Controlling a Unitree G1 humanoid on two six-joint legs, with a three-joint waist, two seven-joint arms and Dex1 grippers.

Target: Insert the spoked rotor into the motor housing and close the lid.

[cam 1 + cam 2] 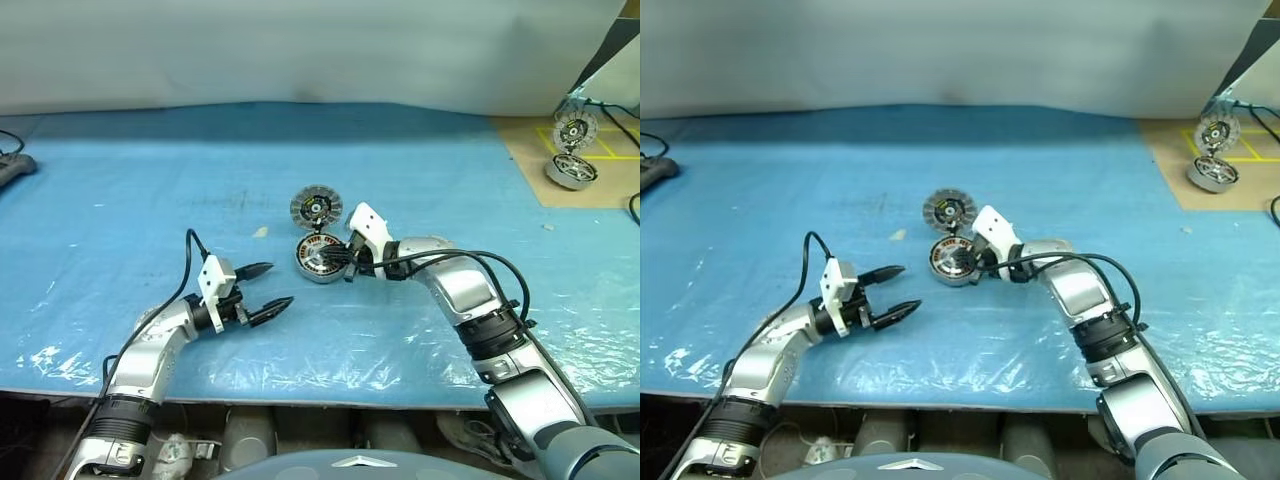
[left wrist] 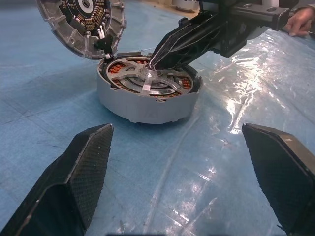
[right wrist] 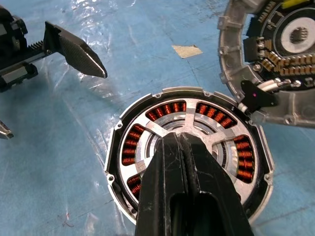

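The motor housing (image 1: 318,262) lies mid-table on the blue sheet, its copper windings showing. The spoked rotor (image 3: 197,116) sits inside it, silver spokes over the windings. The lid (image 1: 316,207) stands tilted open at the housing's far edge, its dark-centred inner face towards me. My right gripper (image 3: 179,138) is shut, its joined tips resting at the rotor's hub. My left gripper (image 1: 280,285) hangs open a little to the left of the housing and nearer to me, holding nothing.
A spare motor unit (image 1: 572,170) with its own ribbed disc (image 1: 575,130) stands on a tan board at the back right. A scrap of tape (image 1: 260,232) lies left of the housing. A dark object (image 1: 15,168) sits at the far left edge. A person's hand (image 2: 300,22) shows beyond the table.
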